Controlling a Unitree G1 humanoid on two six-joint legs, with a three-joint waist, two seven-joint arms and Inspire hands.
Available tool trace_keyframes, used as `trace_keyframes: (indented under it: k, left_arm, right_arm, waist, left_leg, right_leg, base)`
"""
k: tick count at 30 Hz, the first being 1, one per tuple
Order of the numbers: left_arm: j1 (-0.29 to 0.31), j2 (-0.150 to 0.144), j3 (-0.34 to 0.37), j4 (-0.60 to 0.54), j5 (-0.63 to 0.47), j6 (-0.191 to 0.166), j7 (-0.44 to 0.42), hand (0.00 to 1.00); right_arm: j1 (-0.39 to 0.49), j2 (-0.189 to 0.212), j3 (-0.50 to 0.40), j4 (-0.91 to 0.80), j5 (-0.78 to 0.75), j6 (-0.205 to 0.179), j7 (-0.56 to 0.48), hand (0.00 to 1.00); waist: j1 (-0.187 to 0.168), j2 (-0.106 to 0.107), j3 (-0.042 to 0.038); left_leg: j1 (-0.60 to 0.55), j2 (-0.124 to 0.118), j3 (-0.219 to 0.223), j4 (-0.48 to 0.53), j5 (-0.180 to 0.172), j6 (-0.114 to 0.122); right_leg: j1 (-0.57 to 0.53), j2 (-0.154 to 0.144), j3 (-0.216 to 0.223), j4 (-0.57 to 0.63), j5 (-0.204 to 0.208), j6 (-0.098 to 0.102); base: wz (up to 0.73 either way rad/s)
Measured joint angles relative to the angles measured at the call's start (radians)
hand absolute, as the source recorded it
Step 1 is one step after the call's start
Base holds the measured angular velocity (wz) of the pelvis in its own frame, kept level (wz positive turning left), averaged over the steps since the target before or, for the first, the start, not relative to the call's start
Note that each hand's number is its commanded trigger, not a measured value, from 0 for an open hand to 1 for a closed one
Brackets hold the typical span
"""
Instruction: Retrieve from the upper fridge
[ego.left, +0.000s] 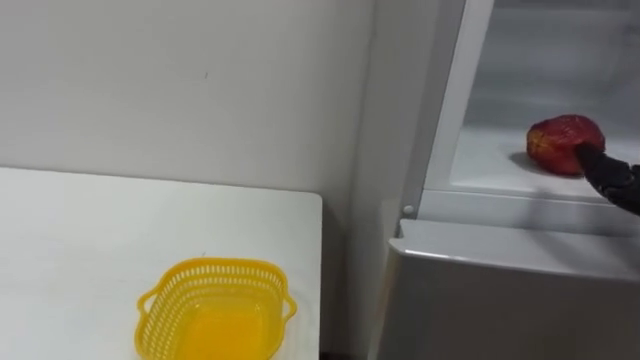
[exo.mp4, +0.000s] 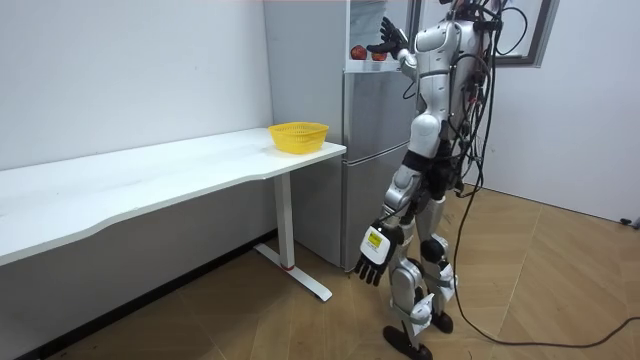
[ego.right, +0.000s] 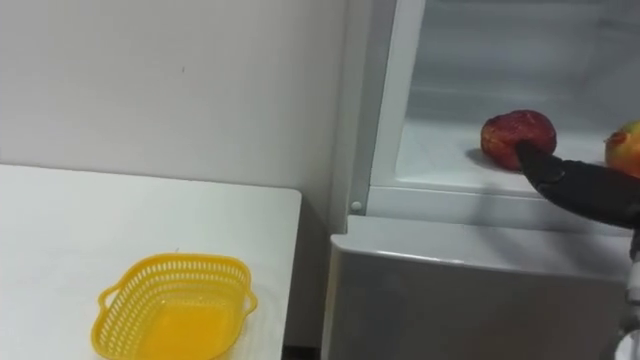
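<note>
Right hand (ego.right: 580, 190) reaches into the upper fridge (ego.right: 440, 195), fingers straight and spread. One tip is in front of the red apple (ego.right: 518, 135) on the shelf, and nothing is gripped yet. For a sound grasp, I judge, the palm should go over the apple before the fingers curl round it (a second fruit (ego.right: 625, 150) sits just right of the apple and is easily knocked). Left hand (exo.mp4: 372, 258) hangs relaxed, far below the apple. A yellow basket (ego.right: 172, 305) stands well down-left of the apple.

Yellow plastic lattice basket (ego.left: 213, 267), slightly glossy; smooth, matt white desk (ego.left: 100, 230). Smooth grey fridge (ego.left: 500, 300) shell with a faint sheen; shiny-skinned red fruit (ego.left: 560, 140).
</note>
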Motion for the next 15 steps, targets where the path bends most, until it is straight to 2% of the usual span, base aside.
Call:
trace_keyframes:
  k: [4, 6, 12, 15]
  left_arm:
    - [0.002, 0.011, 0.001, -0.004, 0.001, 0.011, -0.013, 0.0]
    - [0.004, 0.015, 0.001, -0.006, 0.007, 0.023, -0.026, 0.0]
    - [0.013, 0.023, 0.002, -0.025, 0.022, 0.047, -0.039, 0.0]
    - [0.011, 0.024, 0.002, -0.027, 0.022, 0.05, -0.038, 0.0]
  right_arm:
    - [-0.013, -0.006, 0.0, 0.044, 0.042, 0.02, 0.007, 0.0]
    - [-0.013, -0.012, 0.0, 0.048, 0.046, 0.03, 0.008, 0.0]
    - [-0.028, -0.058, 0.003, 0.094, 0.055, 0.069, 0.028, 0.0]
    - [-0.072, -0.094, 0.025, 0.154, 0.055, 0.093, 0.053, 0.0]
  waist:
    - [0.0, 0.0, -0.0013]
    - [0.001, 0.001, -0.0058]
    - [0.014, -0.002, -0.0122]
    - [0.015, -0.007, -0.0132]
  left_leg:
    - [-0.004, 0.0, -0.003, 0.0, 0.0, 0.0]
    - [-0.01, -0.001, -0.003, 0.001, 0.0, 0.0]
    - [-0.011, -0.001, -0.006, 0.006, 0.0, 0.0]
    - [-0.012, -0.002, -0.01, 0.012, 0.0, 0.0]
  right_leg:
    - [-0.002, 0.0, -0.007, 0.0, 0.0, 0.0]
    - [-0.007, 0.0, -0.007, 0.0, 0.0, 0.0]
    - [-0.007, -0.002, -0.025, 0.001, 0.0, 0.0]
    - [-0.005, -0.003, -0.026, 0.001, 0.0, 0.0]
  base:
    - [0.02]
    - [0.0]
    - [0.0]
    - [0.01]
